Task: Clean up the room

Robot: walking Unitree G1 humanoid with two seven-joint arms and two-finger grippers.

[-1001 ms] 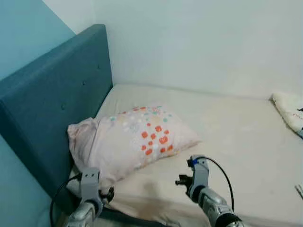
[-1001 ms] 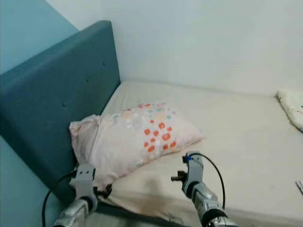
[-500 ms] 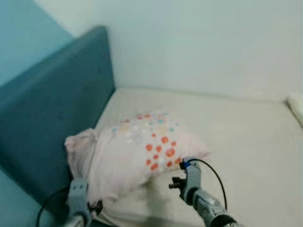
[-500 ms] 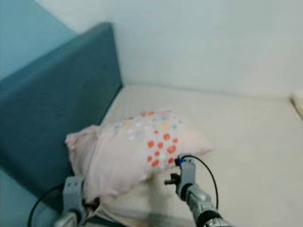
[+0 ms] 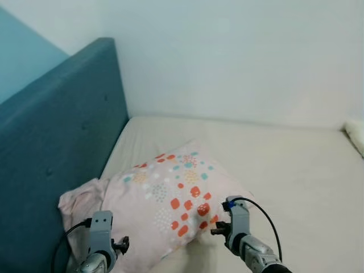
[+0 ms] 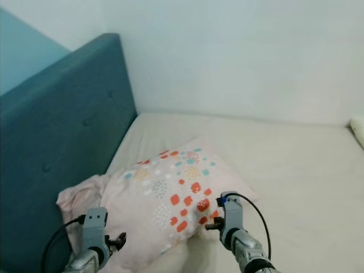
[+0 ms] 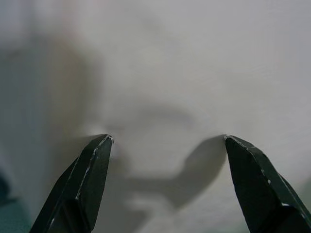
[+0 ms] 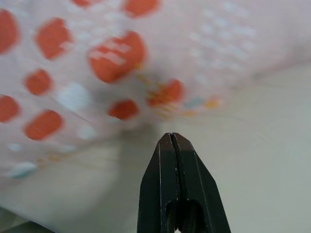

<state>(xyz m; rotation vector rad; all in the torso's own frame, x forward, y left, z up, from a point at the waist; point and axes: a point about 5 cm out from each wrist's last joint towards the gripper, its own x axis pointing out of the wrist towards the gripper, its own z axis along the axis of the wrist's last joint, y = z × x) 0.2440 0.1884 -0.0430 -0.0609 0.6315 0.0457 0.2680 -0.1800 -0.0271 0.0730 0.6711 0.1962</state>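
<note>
A pale pink pillow (image 5: 165, 202) with orange and teal spots lies on the bed against the headboard, one corner crumpled at the left. My left gripper (image 7: 167, 141) is open, its fingers (image 7: 85, 174) spread wide before a pale, shadowed surface. In the left eye view it sits by the pillow's near left corner (image 5: 121, 245). My right gripper (image 8: 170, 137) is shut with nothing between its fingers, its tip just short of the pillow's spotted near right edge (image 8: 116, 58). From the head camera it is low beside that edge (image 5: 218, 230).
A blue padded headboard (image 5: 57, 142) rises along the left. The cream sheet (image 5: 284, 170) stretches right to a white wall. A white cloth (image 5: 357, 133) pokes in at the far right edge.
The whole view has shifted, so the camera has moved. Both grippers now stand nearer the pillow, the right one up at its near right edge.
</note>
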